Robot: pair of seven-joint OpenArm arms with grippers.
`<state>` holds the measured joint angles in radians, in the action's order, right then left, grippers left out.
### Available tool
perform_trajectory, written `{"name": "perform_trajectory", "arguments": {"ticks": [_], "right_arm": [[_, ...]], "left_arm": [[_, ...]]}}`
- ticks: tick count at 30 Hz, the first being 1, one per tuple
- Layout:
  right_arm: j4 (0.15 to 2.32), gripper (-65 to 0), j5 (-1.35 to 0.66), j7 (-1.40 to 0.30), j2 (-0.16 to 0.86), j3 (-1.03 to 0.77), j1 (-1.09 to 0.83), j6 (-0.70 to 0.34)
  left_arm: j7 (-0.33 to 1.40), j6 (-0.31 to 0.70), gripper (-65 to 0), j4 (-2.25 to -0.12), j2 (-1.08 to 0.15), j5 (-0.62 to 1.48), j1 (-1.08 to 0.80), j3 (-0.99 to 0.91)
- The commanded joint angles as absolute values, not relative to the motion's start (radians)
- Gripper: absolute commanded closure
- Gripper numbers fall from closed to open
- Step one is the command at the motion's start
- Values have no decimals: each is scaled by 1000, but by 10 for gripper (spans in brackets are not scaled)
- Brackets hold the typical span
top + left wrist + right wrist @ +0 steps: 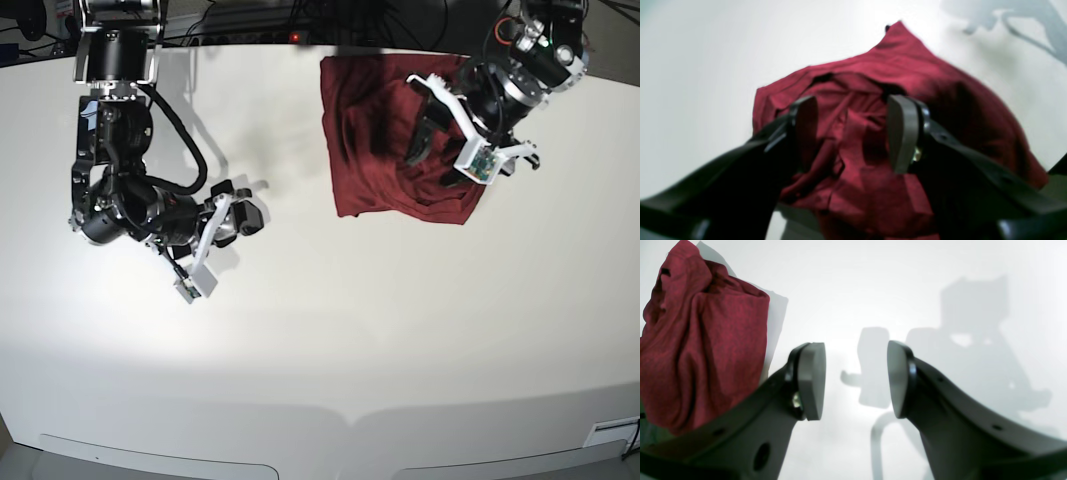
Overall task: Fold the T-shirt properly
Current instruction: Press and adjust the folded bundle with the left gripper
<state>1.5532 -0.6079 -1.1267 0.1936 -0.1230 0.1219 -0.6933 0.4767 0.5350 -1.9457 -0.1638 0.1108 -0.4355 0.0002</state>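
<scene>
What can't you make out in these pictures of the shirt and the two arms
- T-shirt: in the base view, the left gripper and its arm cover the cloth's right part; sleeves and collar cannot be told apart in the bunched fabric.
- Left wrist view: the near hem is blurred and hidden behind the dark fingers.
- Right wrist view: the shirt is cut off by the left edge.

The T-shirt [385,150] lies bunched on the desk [330,330], toward the far edge and right of centre in the base view. The left pincer [432,152] is positioned over the right portion of the T-shirt, above the cloth. The right pincer [240,215] is located on the left side of the base view, above bare desk, well apart from the T-shirt and nearer the front edge than it.
</scene>
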Motion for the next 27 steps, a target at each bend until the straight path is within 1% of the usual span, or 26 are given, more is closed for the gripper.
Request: {"name": "perform_trajectory", "arguments": {"ticks": [1, 8, 20, 21, 27], "right_arm": [[1571, -299, -628, -1108, 199, -125, 141, -698], [1571, -299, -628, -1107, 200, -125, 141, -698], [1571, -299, -628, -1084, 199, -125, 142, -698], [1571, -299, -628, -1084, 200, -125, 142, -698], [1571, -299, -628, -1084, 199, -125, 142, -698]], "left_arm": [[456, 538, -313, -1948, -167, 120, -420, -2], [516, 538, -305, -1891, -167, 162, -374, 2], [532, 539, -91, -1891, -167, 161, -374, 2], [532, 539, -83, -1891, -167, 161, -374, 2], [593, 544, -84, -1891, -167, 161, -377, 2]]}}
